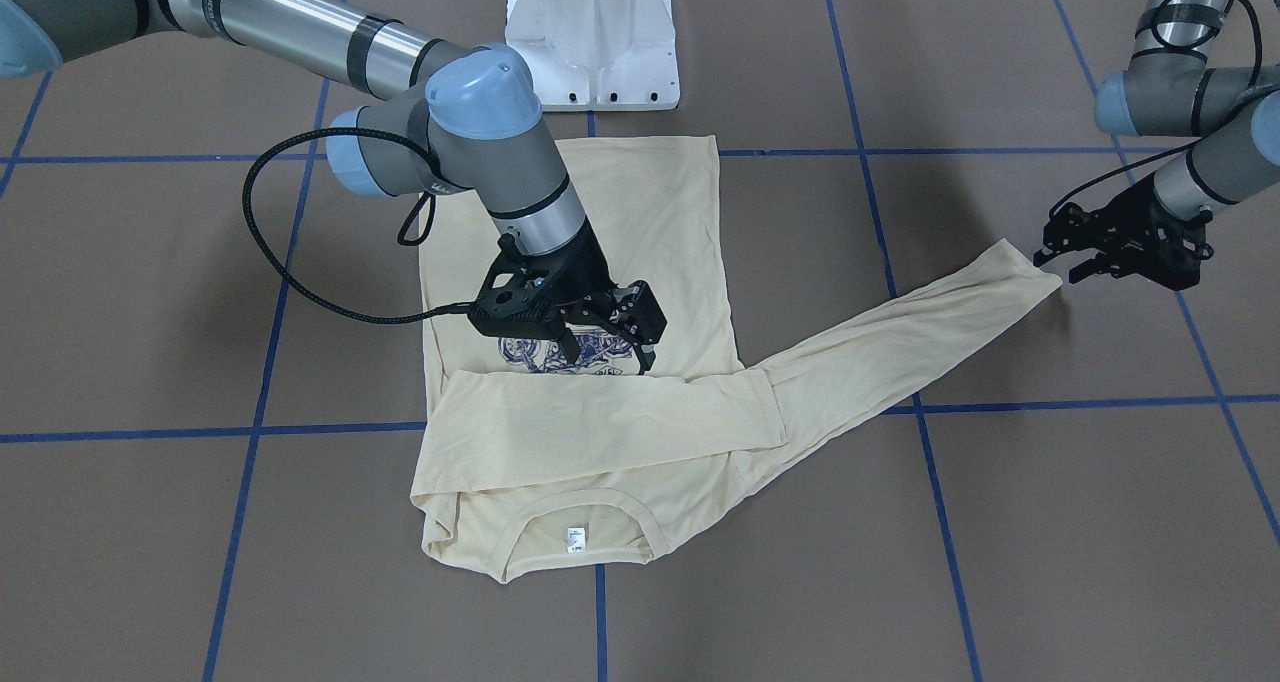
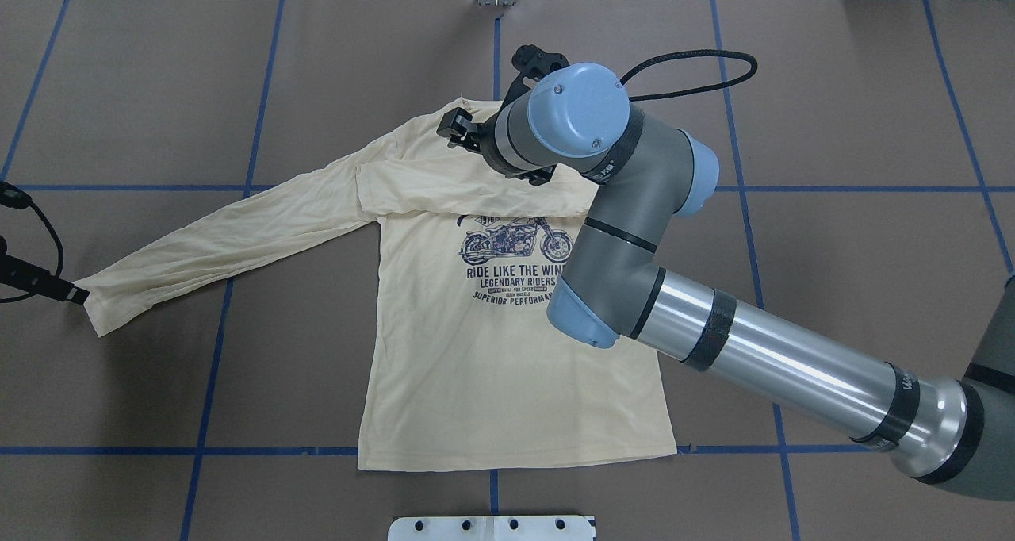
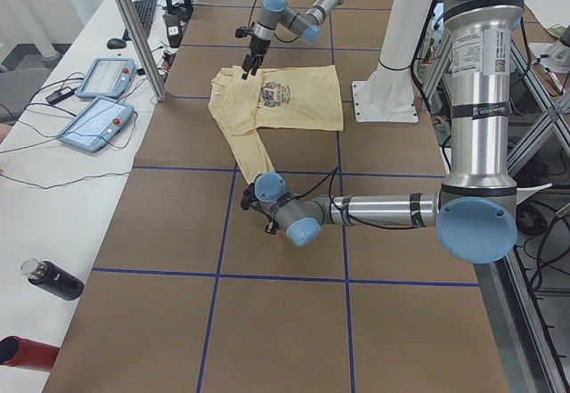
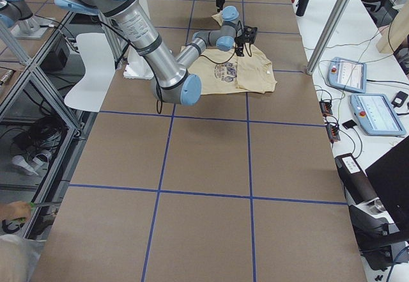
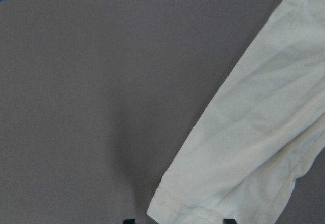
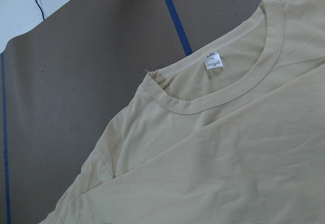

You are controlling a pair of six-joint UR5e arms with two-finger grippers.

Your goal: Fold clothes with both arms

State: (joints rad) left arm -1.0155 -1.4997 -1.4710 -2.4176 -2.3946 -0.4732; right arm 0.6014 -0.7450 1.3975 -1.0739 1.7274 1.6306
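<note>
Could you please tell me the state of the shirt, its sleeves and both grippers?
Shirt: flat, print up.
Right-side sleeve: folded across the shirt.
Left-side sleeve: stretched out flat.
Left gripper: open at the cuff.
Right gripper: open, empty, above the shirt.

The T-shirt lies on the table, one sleeve across its chest.

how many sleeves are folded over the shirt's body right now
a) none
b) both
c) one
c: one sleeve lies folded across the chest of the T-shirt, while the other sleeve stretches out flat on the table toward the left gripper.
</note>
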